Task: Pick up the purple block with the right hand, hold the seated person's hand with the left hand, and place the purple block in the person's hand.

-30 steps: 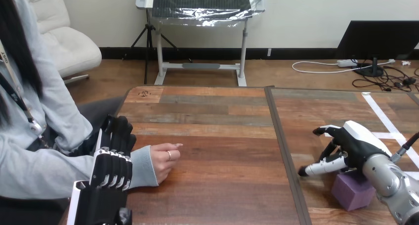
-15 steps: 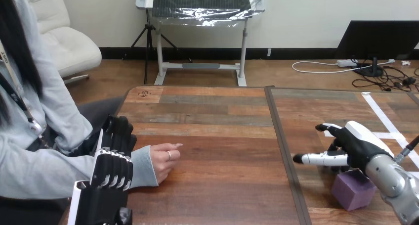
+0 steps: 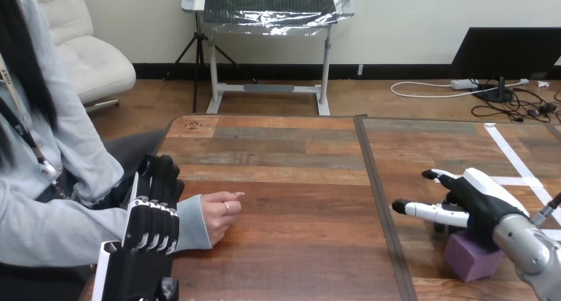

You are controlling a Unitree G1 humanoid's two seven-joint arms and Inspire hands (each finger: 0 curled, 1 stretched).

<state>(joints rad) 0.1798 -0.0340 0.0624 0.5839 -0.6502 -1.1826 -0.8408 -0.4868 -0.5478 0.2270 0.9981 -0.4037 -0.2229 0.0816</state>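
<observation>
We log the right robot hand (image 3: 479, 198) as nearer: spread, gripping nothing, palm just over the block (image 3: 471, 261). The block sits on the desk (image 3: 298, 241), below the palm and robot-side. Left robot hand (image 3: 151, 225) is beside the person's hand (image 3: 221, 215); it is open, gripping nothing.

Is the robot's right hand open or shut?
Open: the right hand is over the purple block, fingers partly bent, gripping nothing.
</observation>
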